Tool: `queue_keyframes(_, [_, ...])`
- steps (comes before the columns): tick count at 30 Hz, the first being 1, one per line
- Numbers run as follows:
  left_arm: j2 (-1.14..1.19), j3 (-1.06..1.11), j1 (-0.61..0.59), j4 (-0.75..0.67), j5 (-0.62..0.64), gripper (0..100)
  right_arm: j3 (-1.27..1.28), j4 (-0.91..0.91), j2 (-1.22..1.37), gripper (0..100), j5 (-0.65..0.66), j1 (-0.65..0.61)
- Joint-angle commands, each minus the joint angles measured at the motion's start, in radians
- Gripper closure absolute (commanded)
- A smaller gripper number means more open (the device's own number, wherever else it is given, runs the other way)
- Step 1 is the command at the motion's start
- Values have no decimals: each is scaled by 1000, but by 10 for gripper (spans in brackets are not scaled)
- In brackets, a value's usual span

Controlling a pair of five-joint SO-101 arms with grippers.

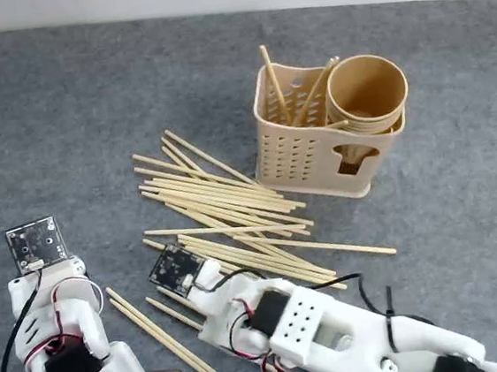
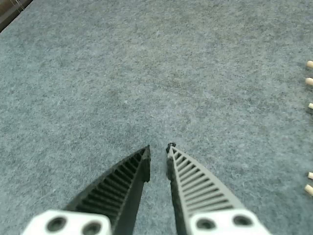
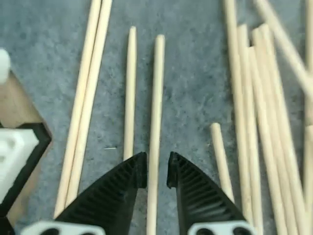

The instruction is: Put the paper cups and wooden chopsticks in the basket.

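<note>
From above, the paper cups [image 1: 367, 89] stand in the basket [image 1: 303, 158], while loose chopsticks [image 1: 225, 215] litter the table [image 1: 62, 108].

Left wrist: the left hand [image 2: 157, 149] is slightly apart and empty.

Right wrist: the right hand [image 3: 157, 169], narrowly apart, straddles one chopstick [image 3: 157, 88], seemingly unclamped. Closing may snag the neighbouring stick [image 3: 130, 93] or roll the target away.

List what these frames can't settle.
- High view: the wall of the beige perforated plastic basket hides how many brown paper cups are stacked.
- High view: the white right arm covers parts of the loose wooden chopsticks.
- Left wrist view: the frame edge cuts the chopstick ends off.
</note>
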Motion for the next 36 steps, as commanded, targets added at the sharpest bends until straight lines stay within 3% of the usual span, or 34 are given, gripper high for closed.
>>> queue_keyframes(1, [-7, -12, -10, -18, 9, 919, -33, -56, 41, 911, 0, 4])
queue_keyframes(13, [-7, -12, -7, -18, 9, 919, -74, -74, 214, 916, 5, 1])
queue_keyframes(18, [-7, -10, -7, -17, 9, 919, -128, -53, 249, 990, 11, 4])
queue_keyframes(24, [-7, -10, -7, -17, 9, 919, -166, 88, 153, 993, 11, 31])
queue_keyframes(36, [-7, -10, -7, -17, 9, 919, -163, 188, -214, 993, 5, 162])
